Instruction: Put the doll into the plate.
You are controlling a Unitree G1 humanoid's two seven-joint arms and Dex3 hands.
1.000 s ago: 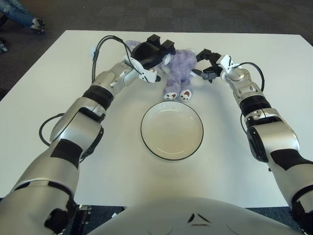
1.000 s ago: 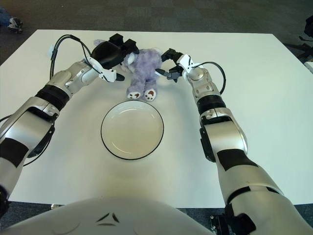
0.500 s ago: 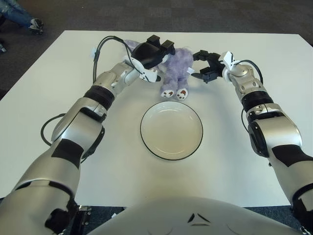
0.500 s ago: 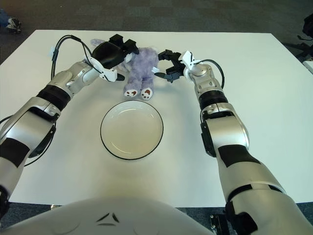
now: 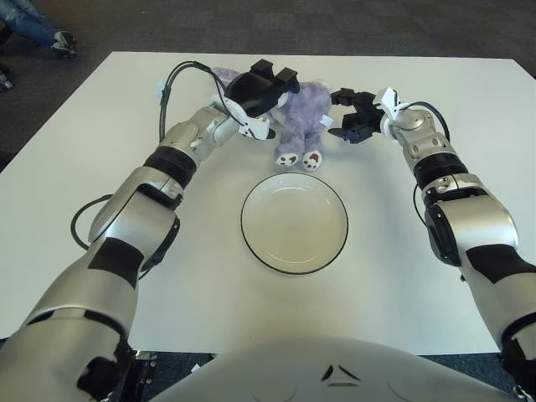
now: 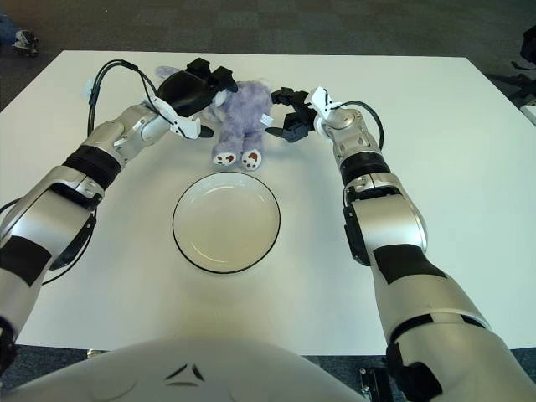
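A purple doll [image 5: 300, 126] lies on the white desk [image 5: 100, 126], at its far side, with its two white-soled feet pointing toward the plate [image 5: 294, 223]. The doll lies just beyond the plate's far rim and is not in it. The plate is white with a dark rim and sits near the middle of the desk, holding nothing.

The left robot hand [image 5: 261, 90] is on the doll's left side, its dark palm and fingers curled over the doll's head and upper body, pressed against the plush. It looks closed on the doll, though how firmly it grips cannot be told. A black cable [image 5: 172, 79] loops up from the left forearm above the desk.

The right robot hand [image 5: 355, 115] shows just beside the doll's right side, near its arm. Its dark fingers are spread and bent toward the doll, holding nothing; whether a fingertip touches the plush cannot be told.

Both arms reach forward from the bottom corners of the views, flanking the plate, which lies between them and nearer the robot than the doll. Dark carpet [image 5: 335, 25] surrounds the desk, and a person's jeans and shoe [image 5: 60, 39] show at the far left corner.
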